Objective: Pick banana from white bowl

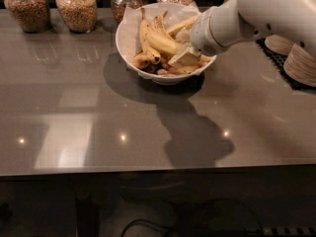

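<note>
One gripper [183,57] is in view, set down inside the white bowl [165,78] on its right-hand side, among the fruit. Whether it is closed on anything cannot be told: its tip shows only as a pale wedge against the bananas.

The banana [160,41], thick, curved and clean yellow, lies across the middle of the bowl. Its right end runs up to the gripper and looks to be touching it. It rests on top of the other fruit.

A slimmer banana [144,33] stands along the bowl's left side, and shorter brown-marked bananas [143,60] lie low at the front. White paper [129,22] lines the bowl and rises above its rim at the back left.

The white arm [256,14] reaches into the bowl from the upper right.

The bowl sits on a grey glossy desk [98,107], towards the far edge. Four glass jars [75,6] of grain stand in a row behind the bowl and to its left. Stacks of pale paper bowls [301,63] stand to the right of the bowl on a black mat [295,82]. The arm's shadow [197,137] falls on the desk in front of the bowl.
</note>
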Robot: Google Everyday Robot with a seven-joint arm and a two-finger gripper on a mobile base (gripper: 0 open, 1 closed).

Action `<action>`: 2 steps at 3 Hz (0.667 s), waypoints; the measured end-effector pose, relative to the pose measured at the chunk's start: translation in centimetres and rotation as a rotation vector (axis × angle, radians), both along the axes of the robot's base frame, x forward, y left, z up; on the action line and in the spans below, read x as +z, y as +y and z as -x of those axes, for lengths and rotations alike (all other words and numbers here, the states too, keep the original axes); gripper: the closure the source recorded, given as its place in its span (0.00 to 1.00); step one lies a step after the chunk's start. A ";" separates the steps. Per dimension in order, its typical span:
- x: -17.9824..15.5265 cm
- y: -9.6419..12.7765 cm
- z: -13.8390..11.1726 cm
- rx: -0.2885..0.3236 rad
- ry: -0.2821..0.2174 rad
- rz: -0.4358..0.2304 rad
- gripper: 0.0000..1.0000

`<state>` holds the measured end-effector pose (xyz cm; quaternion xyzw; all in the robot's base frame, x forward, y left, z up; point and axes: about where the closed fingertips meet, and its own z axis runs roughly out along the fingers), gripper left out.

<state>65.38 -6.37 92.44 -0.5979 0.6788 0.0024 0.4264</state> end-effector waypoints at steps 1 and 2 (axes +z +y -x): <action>-1.0 0.5 -0.8 0.001 0.013 -0.011 0.50; -1.9 0.5 -1.6 -0.005 0.020 -0.012 0.63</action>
